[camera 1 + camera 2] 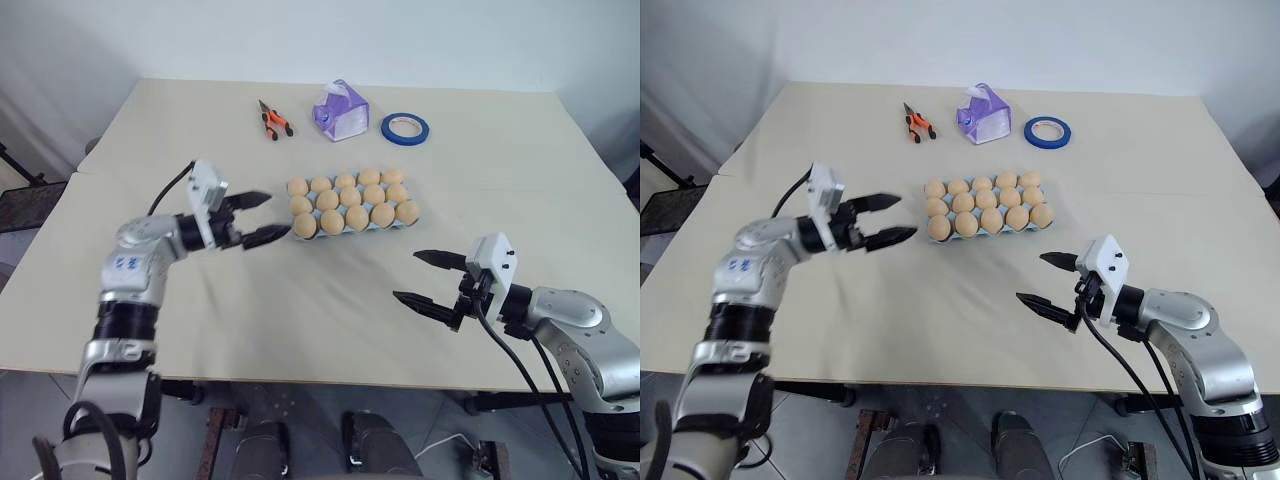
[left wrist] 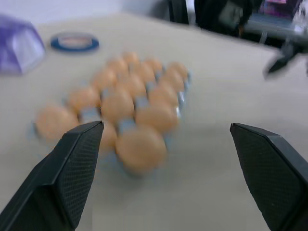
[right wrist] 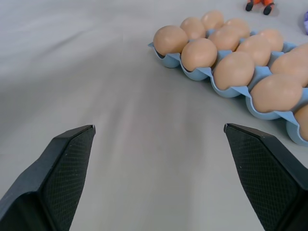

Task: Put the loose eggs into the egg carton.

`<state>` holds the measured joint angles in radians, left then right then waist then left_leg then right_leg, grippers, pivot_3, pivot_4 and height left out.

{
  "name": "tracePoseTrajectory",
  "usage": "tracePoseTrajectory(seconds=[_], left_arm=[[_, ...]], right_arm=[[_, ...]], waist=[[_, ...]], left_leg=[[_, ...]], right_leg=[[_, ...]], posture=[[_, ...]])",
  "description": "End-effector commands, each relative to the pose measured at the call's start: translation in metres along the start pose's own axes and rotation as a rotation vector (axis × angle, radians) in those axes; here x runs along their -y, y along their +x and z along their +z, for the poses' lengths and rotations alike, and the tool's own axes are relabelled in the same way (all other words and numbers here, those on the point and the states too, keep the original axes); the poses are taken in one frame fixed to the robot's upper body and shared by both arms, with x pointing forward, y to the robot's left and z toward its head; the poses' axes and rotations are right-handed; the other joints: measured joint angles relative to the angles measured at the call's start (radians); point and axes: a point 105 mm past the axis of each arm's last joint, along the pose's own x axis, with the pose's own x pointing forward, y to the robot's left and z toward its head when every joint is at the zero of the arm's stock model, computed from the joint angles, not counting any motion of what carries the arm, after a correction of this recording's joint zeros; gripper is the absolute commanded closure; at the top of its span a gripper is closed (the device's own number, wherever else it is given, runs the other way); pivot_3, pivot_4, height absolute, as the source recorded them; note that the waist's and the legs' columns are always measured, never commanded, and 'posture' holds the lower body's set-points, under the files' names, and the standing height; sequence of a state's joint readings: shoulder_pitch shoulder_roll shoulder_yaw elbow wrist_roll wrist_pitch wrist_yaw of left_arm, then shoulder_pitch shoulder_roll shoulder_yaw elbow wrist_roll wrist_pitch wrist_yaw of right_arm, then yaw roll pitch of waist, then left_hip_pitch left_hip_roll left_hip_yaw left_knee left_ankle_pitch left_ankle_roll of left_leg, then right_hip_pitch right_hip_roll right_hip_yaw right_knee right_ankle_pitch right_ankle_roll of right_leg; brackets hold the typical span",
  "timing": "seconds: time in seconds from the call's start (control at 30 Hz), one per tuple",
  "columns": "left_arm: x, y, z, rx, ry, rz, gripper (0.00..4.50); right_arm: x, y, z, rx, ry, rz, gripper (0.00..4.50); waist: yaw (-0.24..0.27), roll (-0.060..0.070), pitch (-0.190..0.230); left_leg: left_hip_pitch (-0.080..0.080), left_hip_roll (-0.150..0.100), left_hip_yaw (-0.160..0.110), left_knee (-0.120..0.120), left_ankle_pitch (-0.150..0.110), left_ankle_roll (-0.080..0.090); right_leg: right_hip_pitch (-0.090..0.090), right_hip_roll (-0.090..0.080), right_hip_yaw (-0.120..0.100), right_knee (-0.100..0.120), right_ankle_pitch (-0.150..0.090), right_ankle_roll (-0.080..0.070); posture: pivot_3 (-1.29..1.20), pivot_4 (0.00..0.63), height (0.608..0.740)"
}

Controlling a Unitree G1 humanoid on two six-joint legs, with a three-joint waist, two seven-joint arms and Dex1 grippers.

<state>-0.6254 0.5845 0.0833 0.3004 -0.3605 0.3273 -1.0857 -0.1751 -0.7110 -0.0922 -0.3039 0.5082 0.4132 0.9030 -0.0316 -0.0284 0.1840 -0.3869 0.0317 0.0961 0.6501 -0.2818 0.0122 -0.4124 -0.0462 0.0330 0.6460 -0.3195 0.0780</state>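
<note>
The light blue egg carton lies on the table's middle, a little toward the far side. Several tan eggs fill its cups, and every egg I see sits in a cup. My left gripper hovers level just left of the carton's near-left corner, pointing at it. It is open with nothing between its fingers, and the corner egg lies right ahead of it. My right gripper is open and empty over bare table, nearer to me than the carton's right end.
Along the far side of the table lie orange-handled pliers, a purple tissue pack and a blue tape roll. Bare tabletop stretches in front of the carton between both arms.
</note>
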Motion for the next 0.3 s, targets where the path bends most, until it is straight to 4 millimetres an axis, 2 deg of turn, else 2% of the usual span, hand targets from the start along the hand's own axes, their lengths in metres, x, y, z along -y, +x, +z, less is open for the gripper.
tracePoseTrajectory(seconds=[0.03, 0.13, 0.3], left_arm=[[0.008, -0.025, -0.001, -0.04, 0.055, -0.011, 0.01], [0.01, -0.039, -0.011, -0.05, 0.023, 0.022, 0.01], [0.009, -0.051, -0.02, -0.054, -0.004, 0.07, 0.01]], right_arm=[[0.005, -0.001, 0.004, 0.013, -0.05, 0.014, 0.0], [0.009, 0.003, 0.003, 0.015, -0.052, 0.025, 0.0], [0.016, 0.005, 0.0, 0.006, -0.055, 0.037, 0.0]], waist=[[0.001, 0.0, 0.0], [0.006, 0.0, 0.0], [0.005, 0.0, 0.0]], left_leg=[[0.0, 0.0, 0.0, 0.0, 0.0, 0.0], [0.0, 0.0, -0.001, 0.0, 0.0, 0.0], [0.0, -0.002, -0.003, -0.001, 0.001, 0.002]], right_leg=[[0.0, 0.0, 0.0, 0.0, 0.0, 0.0], [0.0, -0.002, -0.001, 0.0, 0.0, -0.001], [0.001, -0.006, -0.003, -0.001, -0.001, -0.001]], posture=[[0.0, 0.15, 0.74], [0.0, 0.15, 0.74], [0.0, 0.15, 0.74]])
